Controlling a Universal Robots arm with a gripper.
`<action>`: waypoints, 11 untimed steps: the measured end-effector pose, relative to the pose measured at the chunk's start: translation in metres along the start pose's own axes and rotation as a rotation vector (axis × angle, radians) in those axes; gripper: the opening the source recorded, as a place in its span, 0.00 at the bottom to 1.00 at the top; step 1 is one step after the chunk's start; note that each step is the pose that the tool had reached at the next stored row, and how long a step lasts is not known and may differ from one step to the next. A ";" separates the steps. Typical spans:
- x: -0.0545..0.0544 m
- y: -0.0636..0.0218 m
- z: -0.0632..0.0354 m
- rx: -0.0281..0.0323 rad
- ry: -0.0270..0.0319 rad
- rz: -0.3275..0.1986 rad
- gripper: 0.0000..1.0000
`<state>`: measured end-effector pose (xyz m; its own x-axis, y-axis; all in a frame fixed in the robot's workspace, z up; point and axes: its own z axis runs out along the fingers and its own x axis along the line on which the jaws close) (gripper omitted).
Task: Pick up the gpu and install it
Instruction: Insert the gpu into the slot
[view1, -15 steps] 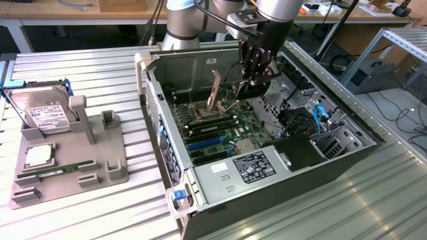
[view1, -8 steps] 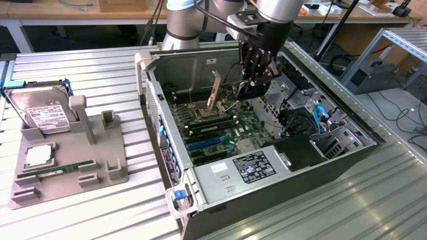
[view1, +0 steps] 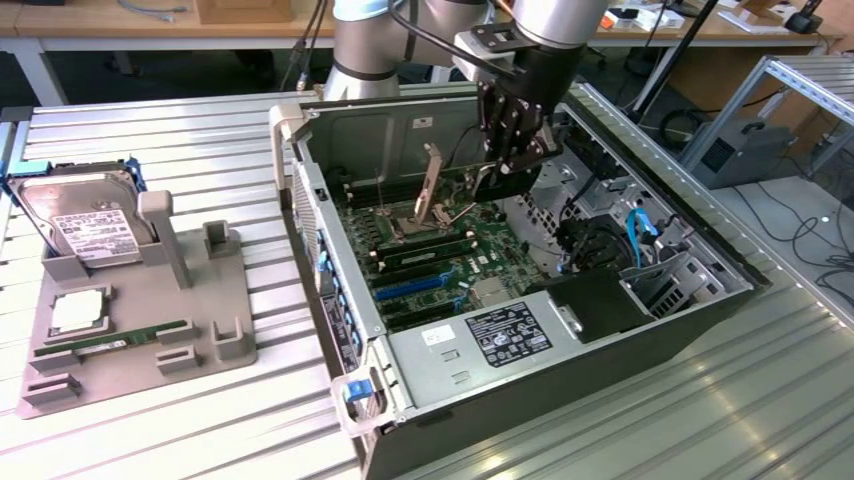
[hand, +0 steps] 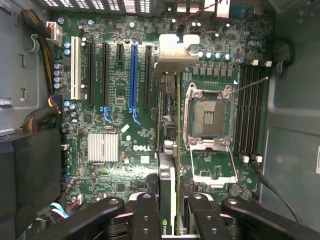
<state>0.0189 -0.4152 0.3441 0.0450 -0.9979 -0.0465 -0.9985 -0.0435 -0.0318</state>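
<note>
My hand (hand: 170, 210) is clenched on the gpu (hand: 170, 110), one finger on each face, so I see the card edge-on from the wrist view, running away from the fingers with its metal bracket (hand: 175, 50) at the far end. The card hangs above the motherboard (hand: 115, 165), inside the open computer case (view1: 694, 300), and I judge it is not seated. It sits between the row of expansion slots and the open CPU socket (hand: 207, 117), just beside the nearest black slot (hand: 147, 75) and apart from the blue slot (hand: 133, 75).

I read this as the install step, with pickup done and the card over the board but not yet lined up. What it calls for now is care: the connector edge parallel to and directly over one slot, the bracket matched to the rear openings, no tilt, and clearance from the raised socket frame.

On the surface (view1: 200, 140), at the exterior view's left, the hard drive (view1: 87, 225) stands in its grey holder (view1: 200, 330).
</note>
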 end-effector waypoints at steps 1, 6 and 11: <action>0.000 0.0001 0.0002 0.0001 0.0000 0.000 0.27; 0.001 0.0004 0.0015 0.0000 0.0000 0.000 0.27; 0.002 0.0007 0.0027 0.0000 0.0000 0.000 0.27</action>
<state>0.0184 -0.4172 0.3413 0.0450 -0.9979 -0.0465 -0.9985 -0.0435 -0.0318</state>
